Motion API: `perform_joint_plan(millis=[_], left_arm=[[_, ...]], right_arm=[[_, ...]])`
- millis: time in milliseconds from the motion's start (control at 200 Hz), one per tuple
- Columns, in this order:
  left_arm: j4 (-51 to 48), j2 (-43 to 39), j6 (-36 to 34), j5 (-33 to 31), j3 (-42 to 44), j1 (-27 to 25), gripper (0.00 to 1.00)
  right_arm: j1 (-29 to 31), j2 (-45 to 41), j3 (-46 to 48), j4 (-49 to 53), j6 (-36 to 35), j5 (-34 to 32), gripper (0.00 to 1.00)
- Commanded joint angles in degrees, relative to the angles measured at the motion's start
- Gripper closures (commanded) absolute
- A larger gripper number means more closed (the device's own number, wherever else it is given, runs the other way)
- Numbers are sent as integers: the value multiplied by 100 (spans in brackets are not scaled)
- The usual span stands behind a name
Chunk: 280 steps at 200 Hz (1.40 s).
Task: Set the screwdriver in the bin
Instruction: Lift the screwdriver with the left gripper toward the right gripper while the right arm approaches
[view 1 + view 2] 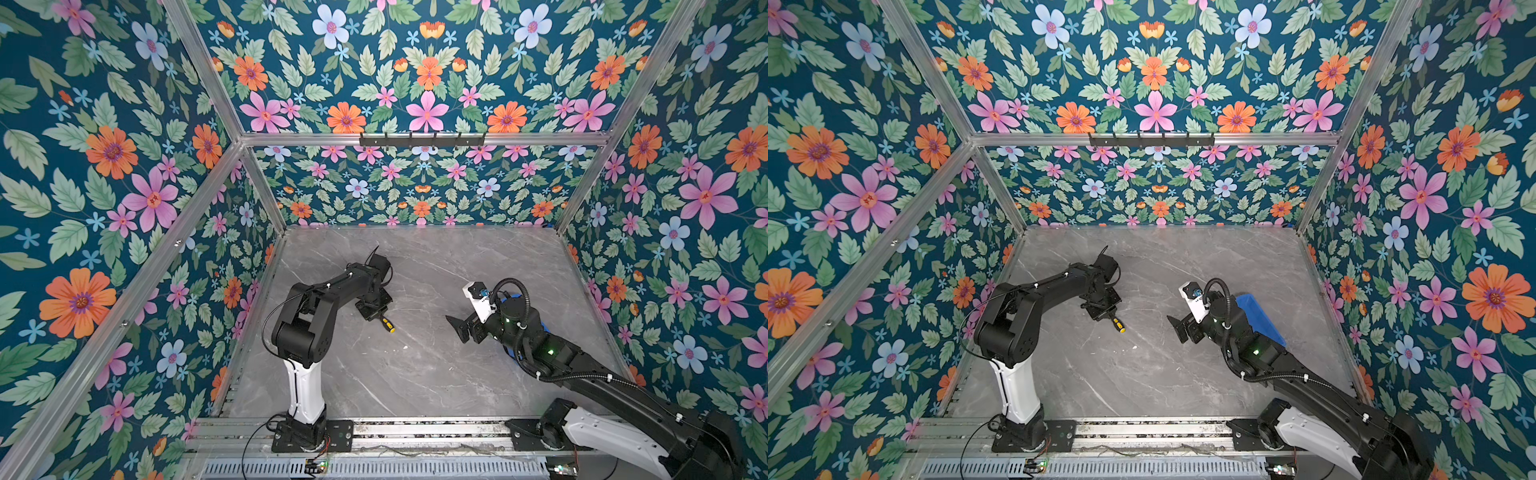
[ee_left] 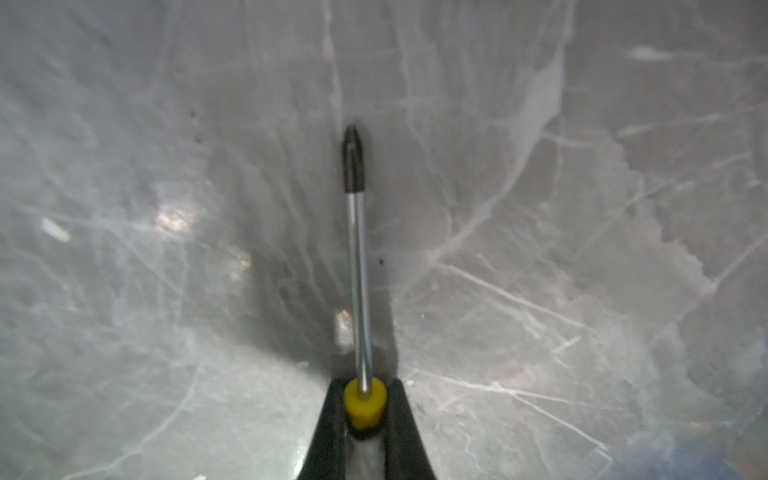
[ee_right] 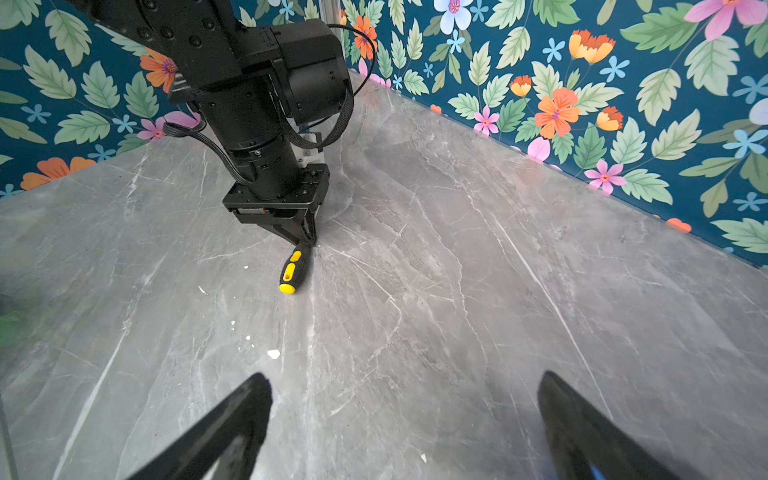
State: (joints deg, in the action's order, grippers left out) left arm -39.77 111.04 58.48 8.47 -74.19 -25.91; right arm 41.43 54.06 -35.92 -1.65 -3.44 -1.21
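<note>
1. While the left gripper [image 2: 365, 388] pinches the screwdriver [image 3: 291, 271] at the handle's shaft end, apparently ready to lift, it sits low at the centre of the table [image 1: 415, 374].
2. Jaws spread and empty, the right gripper [image 3: 405, 386] hovers between it and the bin [image 1: 1262, 316], which lies at its 3 o'clock.
3. Its long axis, in both top views: butt toward 4 o'clock, hidden tip toward 10.
</note>
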Motion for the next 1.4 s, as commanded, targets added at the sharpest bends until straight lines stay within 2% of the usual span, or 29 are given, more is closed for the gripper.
perform_joint_plan(millis=[0, 355, 490, 730, 1005, 1250, 1395], left_arm=[[-67, 60, -89, -46, 94, -10, 99], [59, -260, 26, -279, -86, -10, 100], [137, -436, -25, -348, -270, -10, 100], [563, -736, -76, -186, -359, -15, 100], [1722, -1025, -355, 518, -412, -88, 100], [3244, -1459, -734, 964, -99, -345, 100], [4683, -1846, -1236, 1180, 521, -552, 100]], right_arm=[[2, -10, -7, -114, 22, -10, 1], [5, -30, -302, 234, -69, 128, 1], [1, 72, -430, 232, -147, 392, 1], [0, 133, -692, 275, 45, 566, 1], [-167, -109, -878, 645, 80, 658, 1], [-776, -481, -876, 469, 1078, 1019, 1], [-1127, -589, -854, 286, 1706, 1411, 1]])
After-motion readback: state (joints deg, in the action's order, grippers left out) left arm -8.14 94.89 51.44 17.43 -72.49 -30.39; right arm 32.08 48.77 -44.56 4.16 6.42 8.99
